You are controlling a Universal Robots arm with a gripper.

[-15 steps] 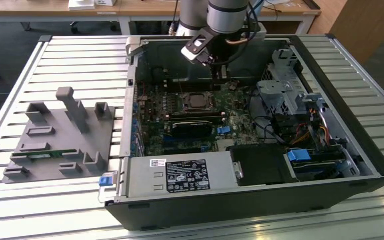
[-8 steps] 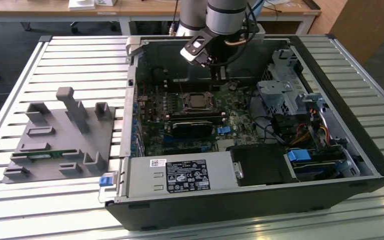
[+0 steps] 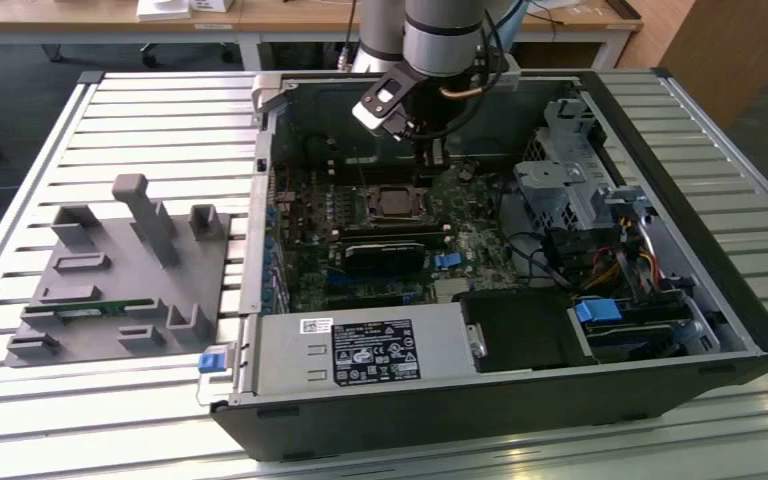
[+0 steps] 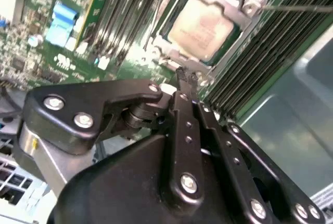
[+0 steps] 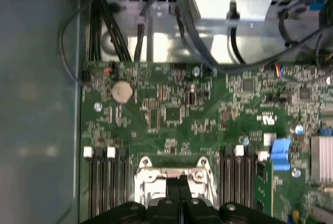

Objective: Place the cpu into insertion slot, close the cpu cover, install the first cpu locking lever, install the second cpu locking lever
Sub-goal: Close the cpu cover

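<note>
The cpu (image 4: 200,26) lies in its socket on the green motherboard (image 5: 171,115), its pale metal top showing through the square window of the silvery cpu cover (image 4: 235,1), which lies flat over it. In the exterior view the cpu (image 3: 392,204) sits mid-board inside the open computer case. My gripper (image 4: 187,74) hangs just off one edge of the socket, its black fingers pressed together and shut, with nothing visible between them. It also appears at the socket frame (image 5: 174,174) as gripper (image 5: 178,183) and as gripper (image 3: 431,165). A thin locking lever (image 4: 296,8) runs out from the socket's corner over the memory slots.
The case walls (image 3: 651,130) ring the board. A drive cage (image 3: 564,180) and cables stand at the exterior view's right, and a labelled power supply (image 3: 357,350) sits at the front. A grey fixture (image 3: 131,270) rests on the slatted table at the exterior view's left. A blue connector (image 5: 281,154) stands beside the memory slots.
</note>
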